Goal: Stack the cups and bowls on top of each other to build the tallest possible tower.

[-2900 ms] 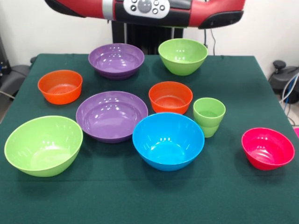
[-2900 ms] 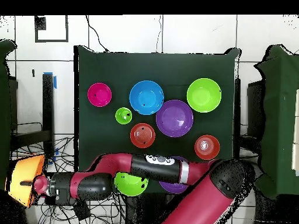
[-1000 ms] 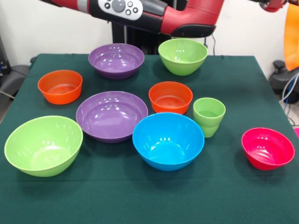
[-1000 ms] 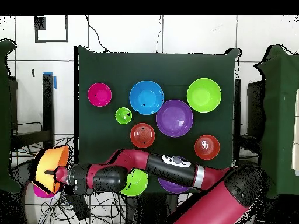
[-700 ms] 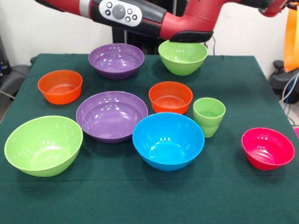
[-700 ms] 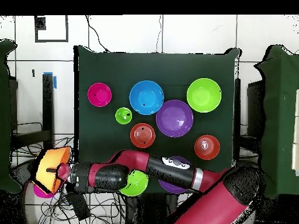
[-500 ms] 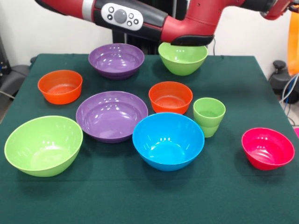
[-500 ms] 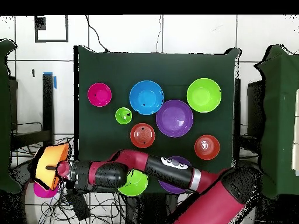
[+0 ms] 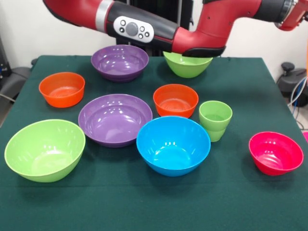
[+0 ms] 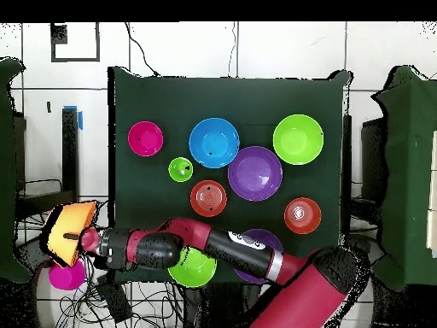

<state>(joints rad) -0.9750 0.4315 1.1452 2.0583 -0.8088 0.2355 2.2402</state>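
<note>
Carrying the orange-yellow bowl (image 10: 70, 231) off the desk's (image 10: 136, 94) lower left in the overhead view, the pincer (image 10: 88, 241) is pinching its rim and needing a level swing toward a wide base bowl.

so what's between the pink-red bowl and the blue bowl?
Overhead view: bare green cloth between the pink-red bowl and blue bowl. The green cup sits just off that line, toward the robot.
</note>
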